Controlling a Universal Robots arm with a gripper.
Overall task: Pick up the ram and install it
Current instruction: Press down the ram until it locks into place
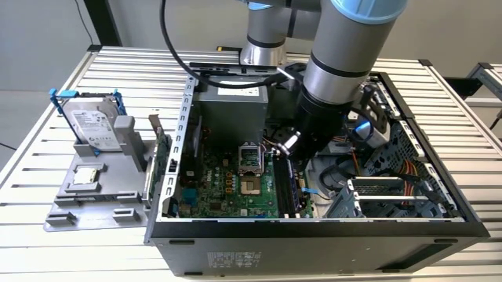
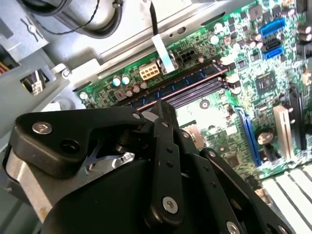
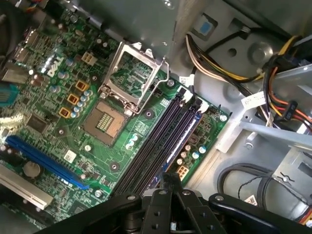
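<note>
The gripper [image 1: 292, 143] hangs inside the open case [image 1: 330, 226], over the memory slots [image 3: 161, 139]. Beside the slots, the socket's raised lid [image 3: 134, 78] stands on one side; cables [image 3: 229, 63] and the drive cage [image 1: 392, 197] crowd the other.

Slatted metal table [image 1: 94, 70], pale ribs running across the exterior view. Directly on it, an open computer case [image 1: 314, 241], dark, lying on its side, taking up the middle and the exterior view's right. Just beside the case, toward the exterior view's left, a grey parts tray [image 1: 86, 205], flat on the slats. In the tray's far end, a hard drive [image 1: 94, 124] propped upright in a blue frame; nearer, a small square processor [image 1: 84, 175] lying flat in its recess. Bare slats around the tray and behind the case. A second slatted surface [image 1: 488, 79] at the exterior view's far right, apart from the first.
</note>
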